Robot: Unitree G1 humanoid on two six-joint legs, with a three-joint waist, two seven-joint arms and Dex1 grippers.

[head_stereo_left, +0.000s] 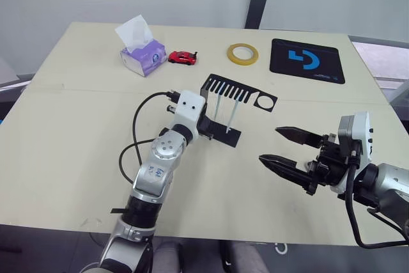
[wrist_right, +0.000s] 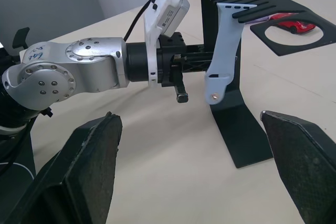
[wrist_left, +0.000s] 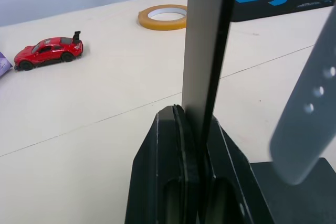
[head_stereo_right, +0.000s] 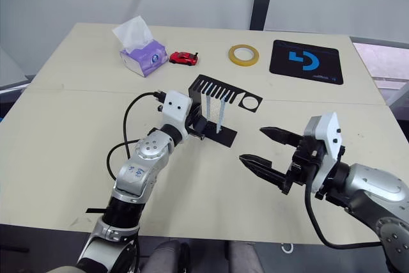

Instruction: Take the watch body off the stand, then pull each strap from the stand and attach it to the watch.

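Observation:
The black stand [head_stereo_left: 230, 87] is upright mid-table. My left gripper [head_stereo_left: 206, 126] is shut on its upright post [wrist_left: 207, 40], with a finger pressed to each side. Two pale blue-grey straps [head_stereo_left: 218, 103] [head_stereo_left: 235, 110] hang from the comb-slotted top bar. One strap with small holes [wrist_left: 307, 114] hangs close to my left fingers. The round hole [head_stereo_left: 265, 101] at the bar's end holds nothing. The watch body is out of view. My right gripper [head_stereo_left: 271, 145] is open and empty. It hovers to the right of the stand's foot [wrist_right: 239, 129] and points at the stand.
Along the table's far side are a purple tissue box [head_stereo_left: 144, 55], a red toy car [head_stereo_left: 183, 58], a yellow tape ring [head_stereo_left: 243, 54] and a black mouse pad [head_stereo_left: 307, 61] with a blue logo. The near table edge [head_stereo_left: 211, 238] runs under both arms.

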